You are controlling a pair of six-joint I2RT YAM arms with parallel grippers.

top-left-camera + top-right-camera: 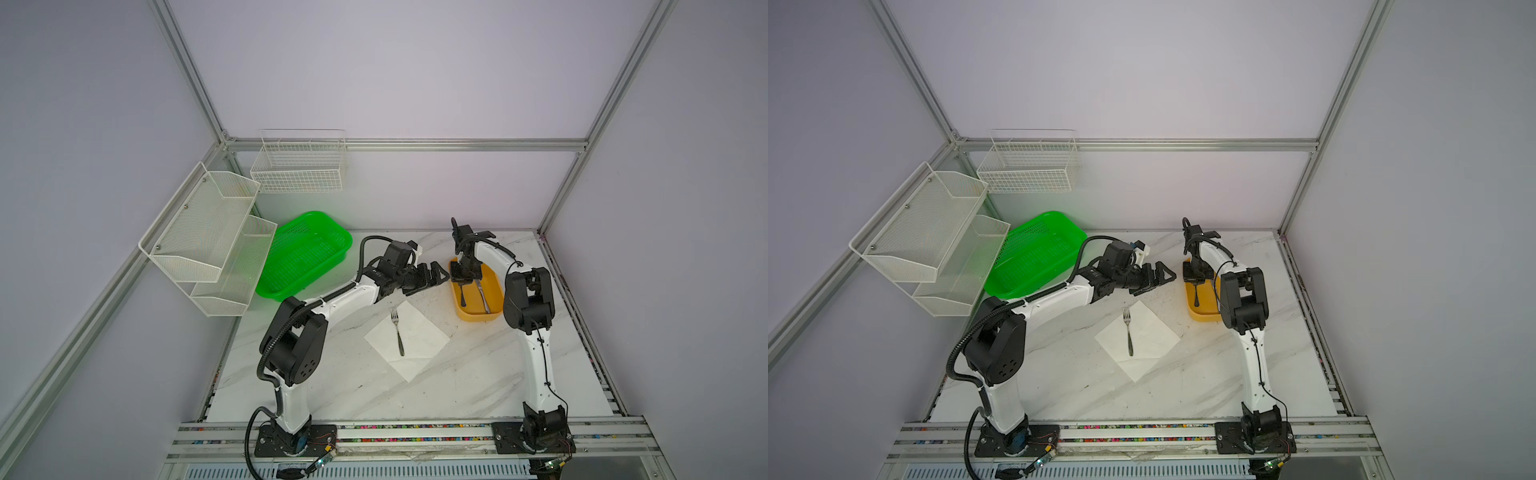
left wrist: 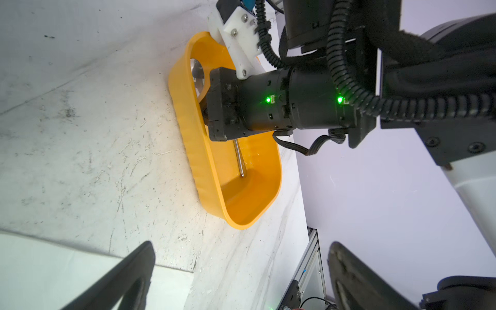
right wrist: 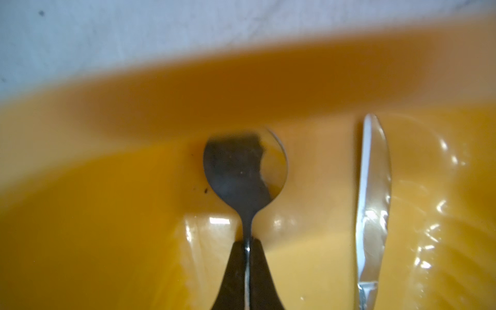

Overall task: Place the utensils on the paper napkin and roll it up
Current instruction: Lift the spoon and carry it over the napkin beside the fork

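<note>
My right gripper (image 3: 247,248) is clamped on the spoon (image 3: 243,171) in the tub (image 3: 107,220); my left gripper (image 1: 441,275) hangs wide open nearby

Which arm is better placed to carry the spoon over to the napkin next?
Right. The right pincer is shut on the spoon, at its neck, inside the yellow tub; the left pincer stands open beside the tub, holding nothing.
</note>
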